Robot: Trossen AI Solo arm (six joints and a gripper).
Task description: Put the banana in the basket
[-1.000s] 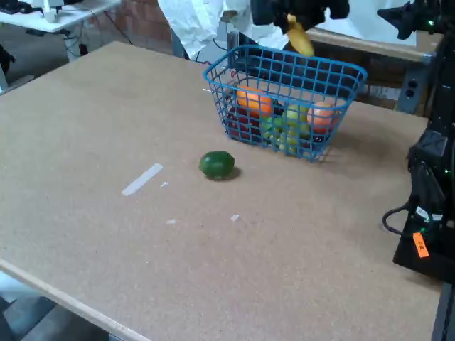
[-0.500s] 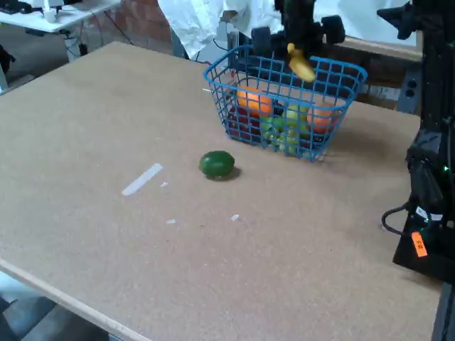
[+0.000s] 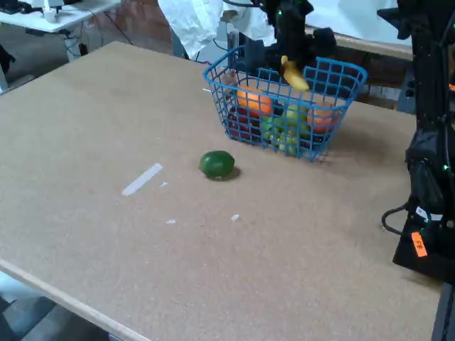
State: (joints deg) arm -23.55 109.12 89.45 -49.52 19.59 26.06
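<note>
In the fixed view the blue wire-mesh basket [image 3: 340, 69] stands at the back of the table and holds several fruits, orange, green and red. The yellow banana [image 3: 293, 75] hangs tilted just inside the basket's open top, above the fruits. My dark gripper [image 3: 286, 61] comes down from above and is shut on the banana's upper end. The fingers themselves are hard to make out against the dark arm.
A round green lime [image 3: 217, 164] lies on the brown table [image 3: 106, 142] in front of the basket. A flat whitish strip [image 3: 142, 179] lies further left. Black robot hardware and cables [image 3: 426, 192] stand at the right edge. White cloth [image 3: 195, 21] hangs behind the basket.
The gripper has come down with the banana, from above the basket's rim to inside its open top, shifting slightly left. The lime and the basket have stayed put.
</note>
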